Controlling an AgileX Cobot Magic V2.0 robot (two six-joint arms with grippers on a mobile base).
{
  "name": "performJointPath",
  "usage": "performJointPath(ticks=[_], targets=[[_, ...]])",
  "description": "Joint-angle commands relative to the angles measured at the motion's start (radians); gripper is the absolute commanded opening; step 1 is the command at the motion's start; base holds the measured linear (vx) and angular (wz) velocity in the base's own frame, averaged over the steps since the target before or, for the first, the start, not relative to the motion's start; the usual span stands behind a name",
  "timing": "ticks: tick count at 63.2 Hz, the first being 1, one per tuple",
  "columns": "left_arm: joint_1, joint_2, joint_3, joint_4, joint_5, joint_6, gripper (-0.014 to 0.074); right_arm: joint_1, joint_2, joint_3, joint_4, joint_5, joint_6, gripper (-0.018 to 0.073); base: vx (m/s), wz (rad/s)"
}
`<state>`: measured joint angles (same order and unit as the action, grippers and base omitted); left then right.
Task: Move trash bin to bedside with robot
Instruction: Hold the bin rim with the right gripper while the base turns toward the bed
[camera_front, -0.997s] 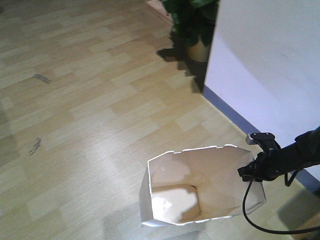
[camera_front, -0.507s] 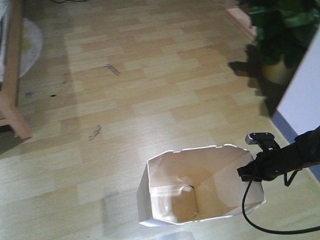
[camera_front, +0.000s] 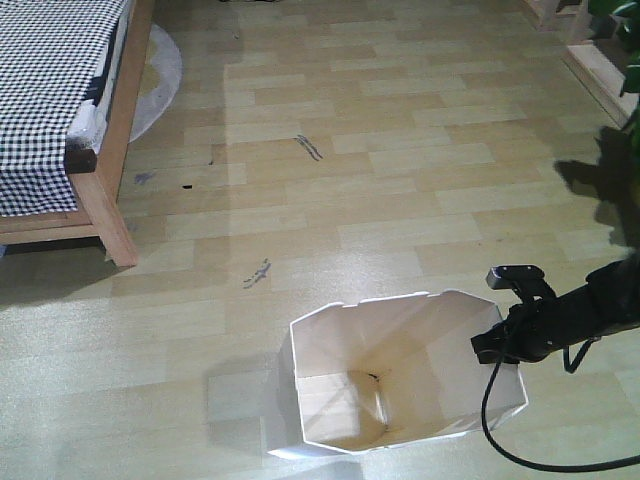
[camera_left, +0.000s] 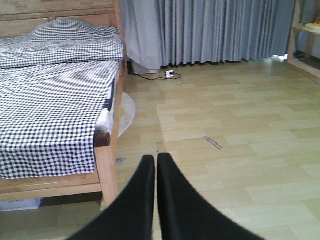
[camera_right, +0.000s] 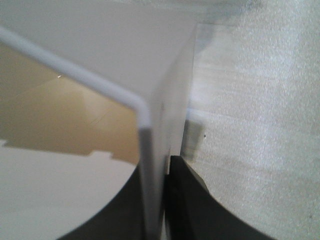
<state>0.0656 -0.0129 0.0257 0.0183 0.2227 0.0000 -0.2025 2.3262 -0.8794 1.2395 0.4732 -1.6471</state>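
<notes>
R pincer (camera_front: 498, 344) pinches upright bin (camera_front: 400, 345) rim.

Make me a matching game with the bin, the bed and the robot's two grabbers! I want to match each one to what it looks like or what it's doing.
Column one:
1. trash bin
2. bed
3. left gripper
4. right gripper

Column two:
A. shut, holding nothing
B. white outside, open at the top
C. clamped on the bin's rim
D. covered in black-and-white checks

Pairs: 1-B, 2-D, 3-A, 4-C
</notes>
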Motion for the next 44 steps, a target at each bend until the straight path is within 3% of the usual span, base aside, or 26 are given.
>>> performJointPath(ticks=[1,44], targets=[[0.001,-0.014,0.019,-0.004,-0.071,0.0,-0.0006,-0.006,-0.073,-0.011,0.045,0.179,0.008,-0.0003,0.21,0.18],[0.001,-0.014,0.019,-0.004,-0.071,0.0,-0.0006,-0.006,-0.073,-0.011,0.045,0.179,0.008,-0.0003,0.28,0.03]])
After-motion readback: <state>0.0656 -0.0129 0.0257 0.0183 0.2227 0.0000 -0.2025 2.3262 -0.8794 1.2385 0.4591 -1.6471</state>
